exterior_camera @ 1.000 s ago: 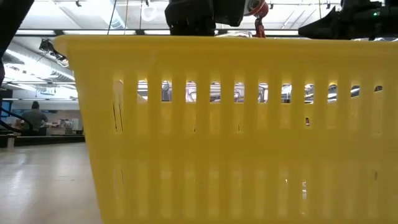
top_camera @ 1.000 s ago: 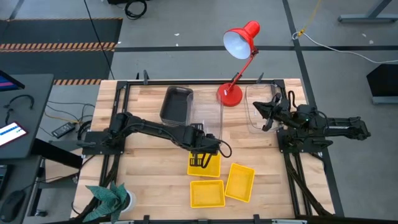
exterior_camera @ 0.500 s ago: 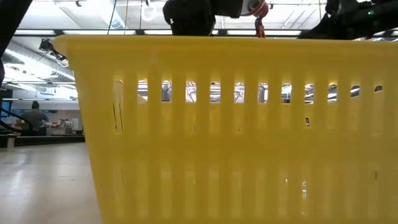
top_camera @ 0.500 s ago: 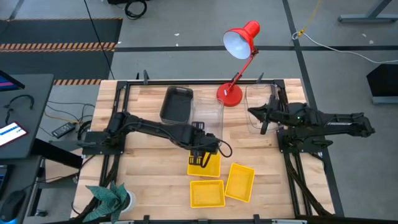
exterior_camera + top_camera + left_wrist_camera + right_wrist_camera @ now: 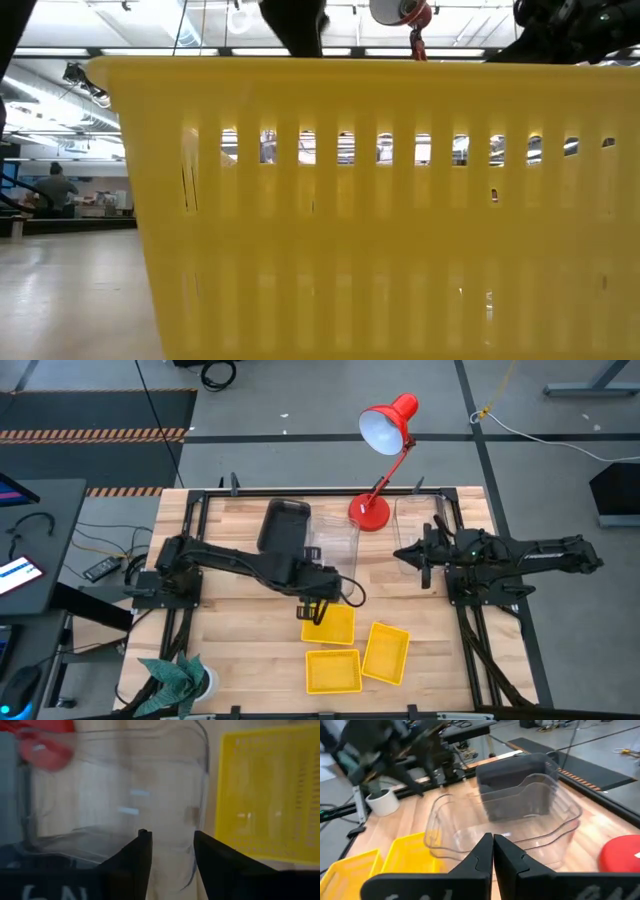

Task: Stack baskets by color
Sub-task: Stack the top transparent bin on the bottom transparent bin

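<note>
Three yellow baskets lie near the front edge: one (image 5: 331,625) just under my left gripper (image 5: 316,607), a second (image 5: 333,670) and a third (image 5: 386,653) nearer the front. My left gripper is open above the first one's far left corner and holds nothing; its wrist view shows a clear basket (image 5: 125,785) ahead and the yellow basket (image 5: 270,790) beside it. A dark grey basket (image 5: 285,525) and a clear one (image 5: 336,547) stand at the middle back, another clear one (image 5: 418,532) at the back right. My right gripper (image 5: 405,553) hovers shut beside that one.
A red desk lamp stands with its base (image 5: 368,512) between the two clear baskets, its head (image 5: 388,425) reaching past the far edge. A potted plant (image 5: 178,678) sits at the front left corner. In the low view a yellow basket (image 5: 380,200) blocks nearly everything.
My left gripper has risen off the yellow basket and drawn back a little toward the table's far left; the basket stays on the table. My right arm has stretched out more level, its gripper moving toward the table's left.
</note>
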Available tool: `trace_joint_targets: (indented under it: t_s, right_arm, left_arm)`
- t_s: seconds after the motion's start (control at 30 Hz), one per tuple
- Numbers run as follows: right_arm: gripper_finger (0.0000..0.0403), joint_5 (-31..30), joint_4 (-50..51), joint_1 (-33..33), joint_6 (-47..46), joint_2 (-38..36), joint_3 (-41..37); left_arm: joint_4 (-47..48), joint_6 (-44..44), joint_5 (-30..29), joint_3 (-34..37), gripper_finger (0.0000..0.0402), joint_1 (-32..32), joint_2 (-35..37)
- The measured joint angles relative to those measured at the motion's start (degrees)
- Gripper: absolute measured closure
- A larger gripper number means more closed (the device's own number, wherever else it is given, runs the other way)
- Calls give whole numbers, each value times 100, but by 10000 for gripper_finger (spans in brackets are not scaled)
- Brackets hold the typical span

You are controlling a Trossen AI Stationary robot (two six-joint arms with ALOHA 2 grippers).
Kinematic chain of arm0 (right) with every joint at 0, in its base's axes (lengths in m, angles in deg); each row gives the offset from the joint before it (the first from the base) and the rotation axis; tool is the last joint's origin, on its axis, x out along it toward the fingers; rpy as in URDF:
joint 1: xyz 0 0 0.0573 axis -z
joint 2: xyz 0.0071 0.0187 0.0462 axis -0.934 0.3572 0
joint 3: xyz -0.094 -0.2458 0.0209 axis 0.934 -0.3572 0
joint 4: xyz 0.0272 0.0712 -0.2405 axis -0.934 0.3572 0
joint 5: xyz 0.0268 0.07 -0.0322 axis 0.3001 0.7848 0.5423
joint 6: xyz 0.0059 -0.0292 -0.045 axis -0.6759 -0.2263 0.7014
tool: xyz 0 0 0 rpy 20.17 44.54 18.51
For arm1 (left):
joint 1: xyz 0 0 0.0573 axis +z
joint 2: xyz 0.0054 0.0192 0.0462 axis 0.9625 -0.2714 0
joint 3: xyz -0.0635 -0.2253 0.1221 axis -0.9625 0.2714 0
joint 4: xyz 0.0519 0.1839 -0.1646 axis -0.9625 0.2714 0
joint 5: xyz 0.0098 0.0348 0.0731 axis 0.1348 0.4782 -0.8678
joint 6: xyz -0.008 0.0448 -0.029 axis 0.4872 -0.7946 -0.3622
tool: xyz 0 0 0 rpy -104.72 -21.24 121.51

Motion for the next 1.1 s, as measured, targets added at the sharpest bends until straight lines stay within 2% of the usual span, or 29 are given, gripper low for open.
trace_joint_targets:
  t_s: [0.13,0.23,0.33,0.43,0.57,0.73,0.93,1.1]
  right_arm:
    - [386,-53,113,-292,0,135,2]
    - [376,-492,480,-458,0,293,171]
    - [352,-1000,1028,-538,-93,579,593]
    - [319,-1198,1340,-556,-303,943,955]
    - [275,-1218,1888,-512,-483,1472,1329]
    - [232,-1203,3193,-372,-787,2188,1748]
    - [187,-593,4482,-348,-944,2895,2375]
    - [171,-259,5627,-339,-917,3436,2822]
  left_arm:
    - [-703,139,-6,775,234,-4,509]
    - [-1423,123,-40,1612,217,-4,957]
    - [-2330,34,-48,2472,204,-4,1455]
    - [-3032,-1,-52,3164,201,-3,1868]
    - [-4008,0,-54,3817,208,0,2283]
    - [-5231,-177,-61,4534,219,-63,2599]
    - [-6042,-265,-77,5065,217,-81,2806]
    - [-6837,-473,-99,5393,215,-83,2798]
